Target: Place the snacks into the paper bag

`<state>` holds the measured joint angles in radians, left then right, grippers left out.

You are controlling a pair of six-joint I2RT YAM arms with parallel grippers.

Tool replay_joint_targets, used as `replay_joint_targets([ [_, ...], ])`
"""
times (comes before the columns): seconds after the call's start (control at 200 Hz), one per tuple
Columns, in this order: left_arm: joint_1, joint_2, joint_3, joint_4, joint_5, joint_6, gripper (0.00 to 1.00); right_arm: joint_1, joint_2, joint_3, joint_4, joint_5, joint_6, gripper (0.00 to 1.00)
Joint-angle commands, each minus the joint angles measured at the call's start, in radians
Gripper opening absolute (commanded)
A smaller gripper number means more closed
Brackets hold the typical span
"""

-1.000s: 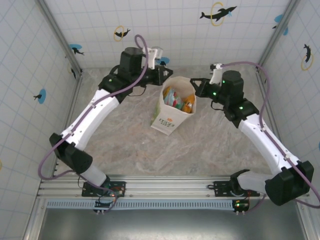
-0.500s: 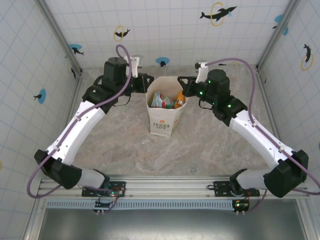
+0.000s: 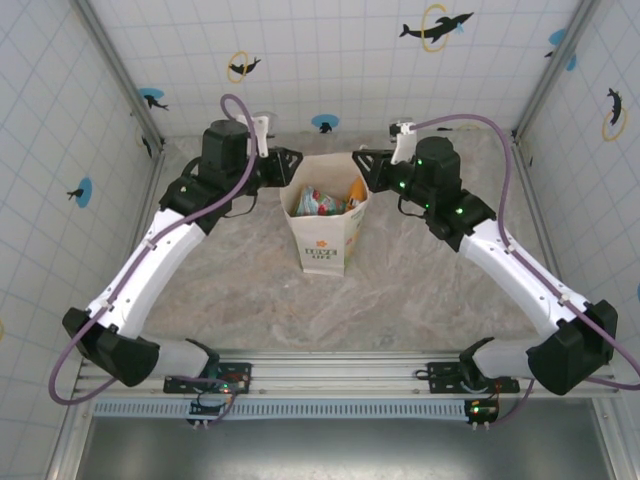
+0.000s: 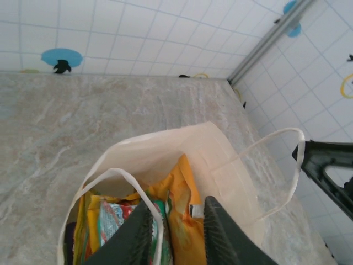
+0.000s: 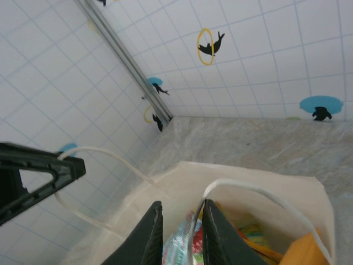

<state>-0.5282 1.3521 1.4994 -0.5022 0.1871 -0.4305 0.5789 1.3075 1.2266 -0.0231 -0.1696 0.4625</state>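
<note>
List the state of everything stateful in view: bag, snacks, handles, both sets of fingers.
paper bag: upright, mouth open.
snacks: inside the bag.
handles: raised, one loop at each gripper.
left gripper: fingers apart, above the bag mouth.
right gripper: fingers apart, a handle loop between them.

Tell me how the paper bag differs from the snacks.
The paper bag is plain cream-white with a small logo; the snacks are glossy orange, yellow and green. The paper bag is far larger than any of the snacks. The paper bag stands upright on the table with its mouth open; the snacks sit packed inside it. Both sit at mid-table.
</note>
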Motion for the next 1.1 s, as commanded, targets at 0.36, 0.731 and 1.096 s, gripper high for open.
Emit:
replay_joint_targets([
  [0.36,0.049,-0.103,-0.072,-0.062,-0.054,-0.025,0.74,-0.011,-0.090,0.047,-0.113,0.077,-0.061,0.52],
  [0.731,0.093,-0.213,-0.166,-0.089,-0.134,-0.007,0.85,-0.056,-0.223,-0.024,-0.192,0.124,-0.082,0.62],
  [1.096,0.280,-0.383,-0.393,0.049,-0.292,0.008,0.98,-0.288,-0.402,-0.307,-0.257,0.157,-0.143,0.67],
])
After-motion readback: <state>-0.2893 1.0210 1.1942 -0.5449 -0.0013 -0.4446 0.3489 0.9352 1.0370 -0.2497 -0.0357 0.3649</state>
